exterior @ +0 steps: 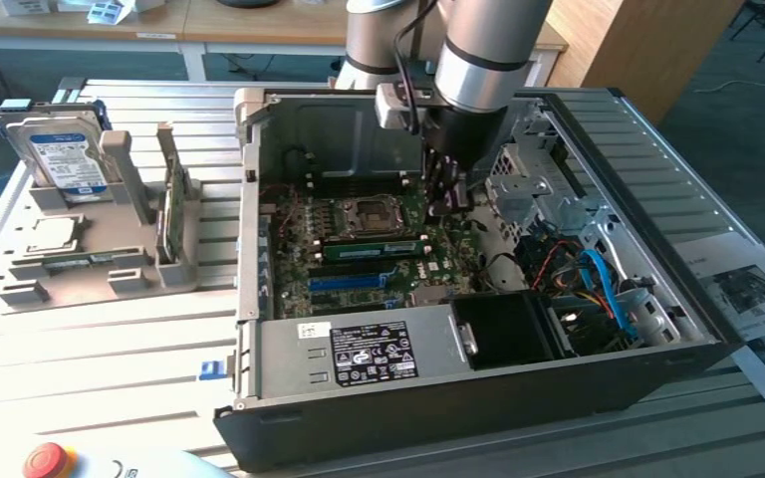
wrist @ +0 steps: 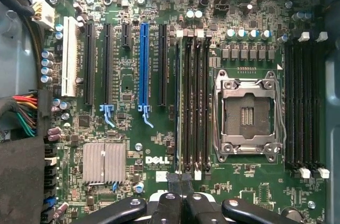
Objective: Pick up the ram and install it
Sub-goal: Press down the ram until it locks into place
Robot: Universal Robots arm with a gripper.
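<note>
Open computer case (exterior: 648, 299) lies on its side on the slatted metal surface (exterior: 91, 349), motherboard (exterior: 356, 269) exposed. The arm (exterior: 482, 60) reaches down into it from the far side. Its fingers (exterior: 444, 194) are closed together, empty, just right of the bare processor socket (exterior: 363, 214). The ram (exterior: 376, 247) stands on edge in a slot just nearer than the socket; contact with the fingers cannot be judged. Power supply (exterior: 356, 354) sits along the near wall, blue cables (exterior: 609, 289) at the right end. On the exterior view's left, a grey holder (exterior: 130, 274) carries an upright hard drive (exterior: 57, 154), a flat processor chip (exterior: 51, 234) and a second green stick (exterior: 174, 209) on edge.
</note>
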